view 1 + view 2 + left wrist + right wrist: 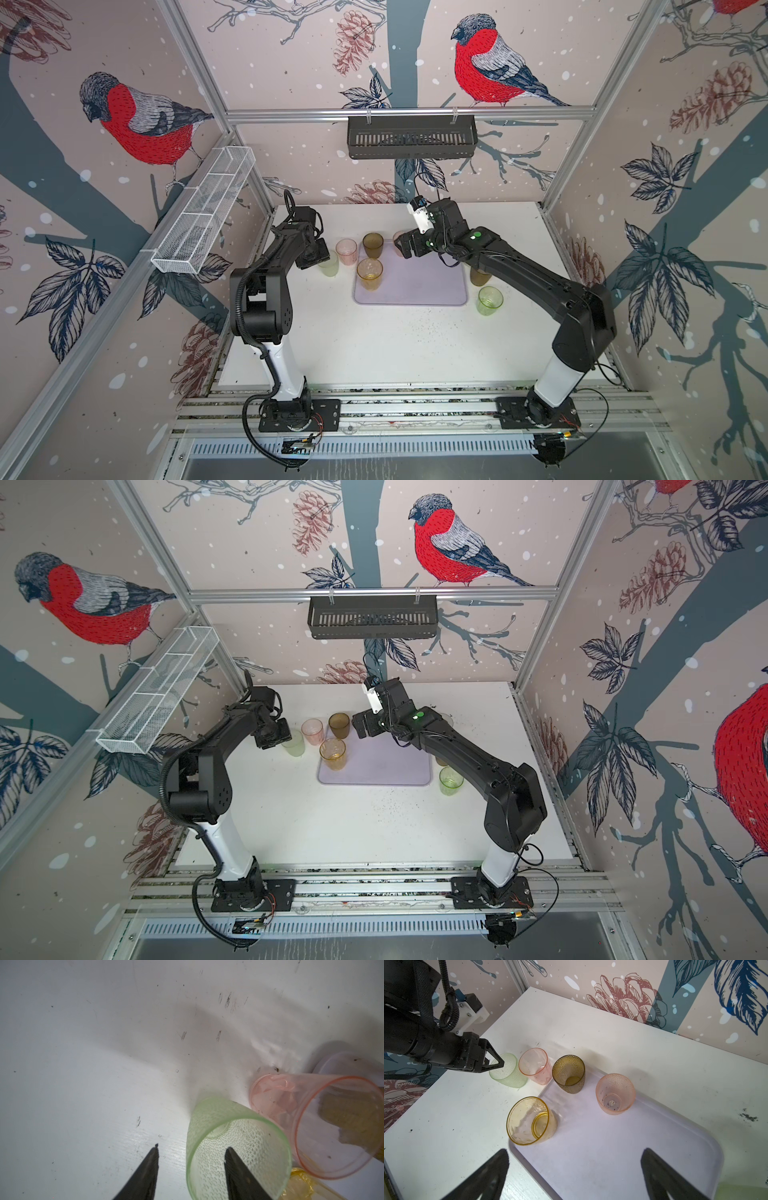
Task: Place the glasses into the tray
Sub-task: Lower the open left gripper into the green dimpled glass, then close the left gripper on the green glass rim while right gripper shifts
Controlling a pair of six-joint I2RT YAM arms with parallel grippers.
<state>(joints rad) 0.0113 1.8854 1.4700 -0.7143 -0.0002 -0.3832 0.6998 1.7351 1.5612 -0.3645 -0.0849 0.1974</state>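
Top views: the lilac tray lies at mid-table; the amber glass and the brown glass stand at its left edge and far left corner, while the pink glass and the pale green glass stand on the table just left of it. A bright green glass and another amber one wait on the table to the tray's right. The right arm hides the tray's far edge.

Left wrist view: the left gripper is about half open and holds nothing; one fingertip sits inside the pale green glass, the other outside its wall, so the jaws straddle the rim. The pink glass is just beside it, seemingly touching.

Right wrist view: the right gripper hangs wide open and empty above the tray; a dimpled pink glass stands free and upright on the tray.

Step in hand, judged: pinching the pale green glass by its wall.

Doing it well: close gently on the thin wall, lift straight up before moving sideways so the pink neighbour is not dragged, and set down in the tray's open middle.
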